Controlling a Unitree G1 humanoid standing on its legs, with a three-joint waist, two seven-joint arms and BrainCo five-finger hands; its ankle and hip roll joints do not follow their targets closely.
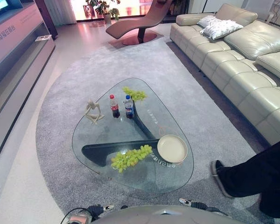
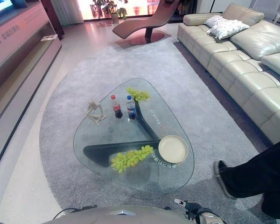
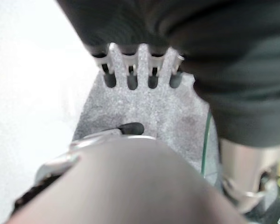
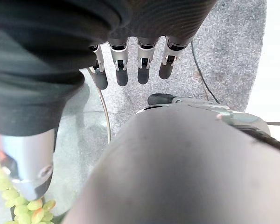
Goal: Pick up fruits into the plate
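Observation:
A big bunch of green grapes (image 1: 130,157) lies on the near part of the glass table (image 1: 107,126), just left of an empty cream plate (image 1: 172,148). A smaller bunch of grapes (image 1: 135,94) lies at the table's far end. My left hand (image 1: 99,210) and right hand (image 1: 192,204) hang low at the bottom edge, short of the table and apart from the fruit. In the left wrist view the fingers (image 3: 110,79) are straight and hold nothing. The right wrist view shows straight fingers (image 4: 122,74) too, with the grapes (image 4: 18,205) off to the side.
Two small bottles (image 1: 121,106) and a pale figurine (image 1: 93,111) stand on the table's far half. A person's dark leg and shoe (image 1: 252,177) are on the rug at the right. A cream sofa (image 1: 242,60) runs along the right, and a low cabinet (image 1: 18,51) along the left.

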